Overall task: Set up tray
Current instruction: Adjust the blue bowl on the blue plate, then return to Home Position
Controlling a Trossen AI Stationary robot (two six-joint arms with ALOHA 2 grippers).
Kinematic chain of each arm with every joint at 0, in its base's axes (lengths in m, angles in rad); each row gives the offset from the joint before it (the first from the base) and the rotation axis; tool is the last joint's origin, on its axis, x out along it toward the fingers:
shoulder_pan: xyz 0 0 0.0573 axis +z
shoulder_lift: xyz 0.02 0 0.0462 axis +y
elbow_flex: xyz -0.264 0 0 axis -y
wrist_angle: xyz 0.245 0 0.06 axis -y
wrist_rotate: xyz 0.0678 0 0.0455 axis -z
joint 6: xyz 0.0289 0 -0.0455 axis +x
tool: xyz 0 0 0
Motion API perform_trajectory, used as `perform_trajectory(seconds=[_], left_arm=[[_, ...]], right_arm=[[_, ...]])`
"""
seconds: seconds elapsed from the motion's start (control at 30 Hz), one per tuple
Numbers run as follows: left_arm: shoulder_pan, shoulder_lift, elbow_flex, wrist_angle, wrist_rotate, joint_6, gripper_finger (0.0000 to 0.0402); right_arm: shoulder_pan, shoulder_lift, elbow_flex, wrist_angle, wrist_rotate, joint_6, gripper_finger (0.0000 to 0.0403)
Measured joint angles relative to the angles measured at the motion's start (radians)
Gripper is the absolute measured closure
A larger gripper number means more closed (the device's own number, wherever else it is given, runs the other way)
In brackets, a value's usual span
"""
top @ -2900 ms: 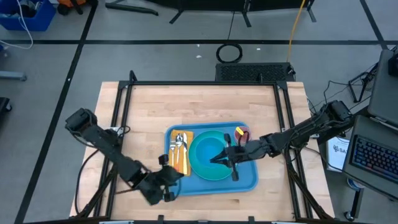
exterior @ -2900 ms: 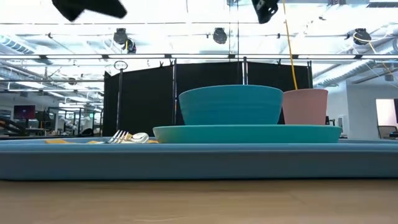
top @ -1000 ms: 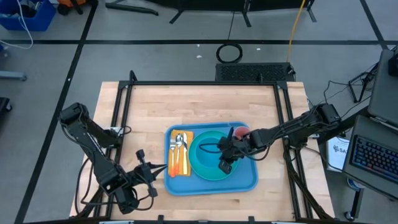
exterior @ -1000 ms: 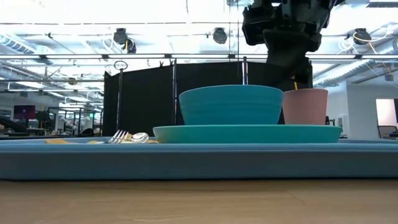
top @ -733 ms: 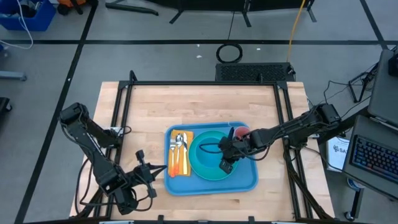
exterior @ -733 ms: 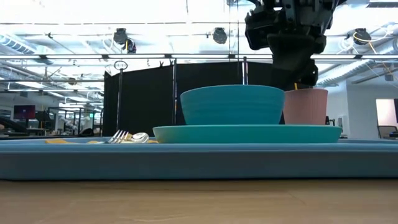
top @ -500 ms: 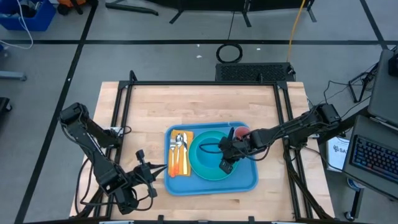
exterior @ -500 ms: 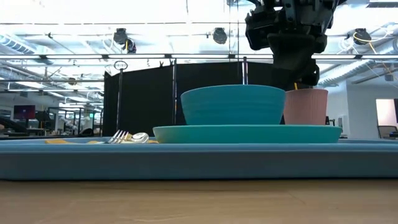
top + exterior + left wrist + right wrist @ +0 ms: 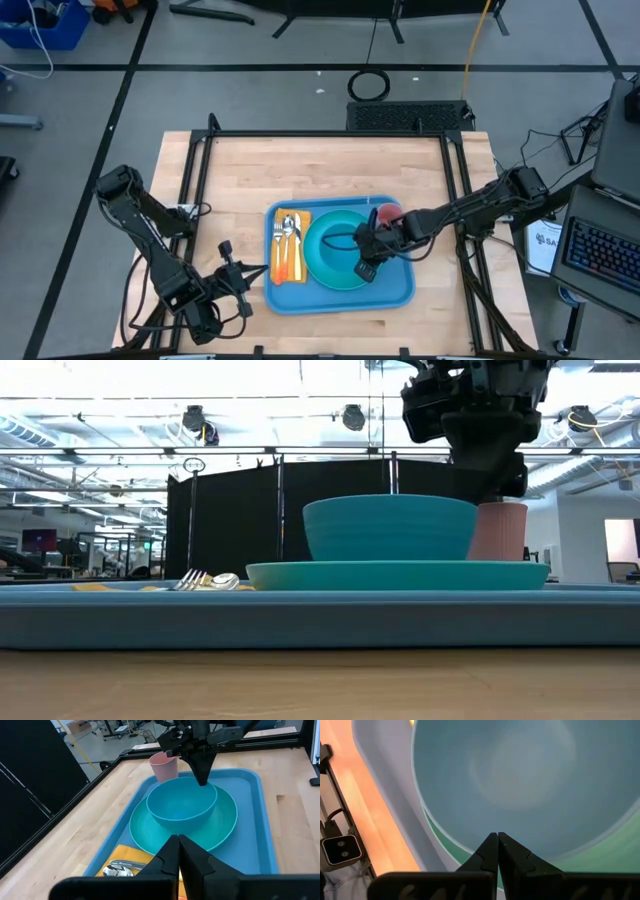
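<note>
Blue rectangular plastic tray sat at the middle of our wooden table, carrying a round teal plate with a blue bowl on it, a pink cup and cutlery on a yellow napkin. Our right claw was clenched, empty, tip at the bowl's right rim. Left claw was parked off the tray's near-left corner, clenched too. Risk: any sideways push there could slide the bowl into the cup and tip it.
</note>
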Motion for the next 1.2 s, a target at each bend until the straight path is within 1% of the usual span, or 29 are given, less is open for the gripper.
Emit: perform_trajectory(seconds=[0.13,0.23,0.4,0.6,0.83,1.0,1.1,1.2], left_arm=[[0.0,0.0,0.0,0.0,0.0,0.0,0.0373],[0.0,0.0,0.0,0.0,0.0,0.0,0.037],[0.0,0.0,0.0,0.0,0.0,-0.001,0.0381],[0.0,0.0,0.0,0.0,0.0,-0.002,0.0398],[0.009,0.0,0.0,-0.004,0.002,0.025,0.0373],[0.033,0.0,0.0,0.003,0.055,0.009,0.0368],[0.035,0.0,0.0,0.006,0.048,0.007,0.0378],[0.035,0.0,0.0,0.019,0.02,0.011,0.0396]], right_arm=[[0.005,0.0,0.0,-0.003,-0.004,0.009,0.0403],[0.009,0.0,0.0,-0.003,-0.011,0.016,0.0403],[0.009,0.0,-0.001,-0.001,-0.029,0.022,0.0403],[0.009,0.0,-0.001,0.001,-0.022,0.012,0.0403],[0.009,0.0,-0.001,0.064,-0.021,-0.032,0.0403],[0.009,-0.009,-0.001,0.107,-0.019,-0.083,0.0403],[0.016,-0.037,-0.001,0.125,0.034,-0.131,0.0403],[0.032,-0.086,-0.002,0.139,0.156,-0.225,0.0403]])
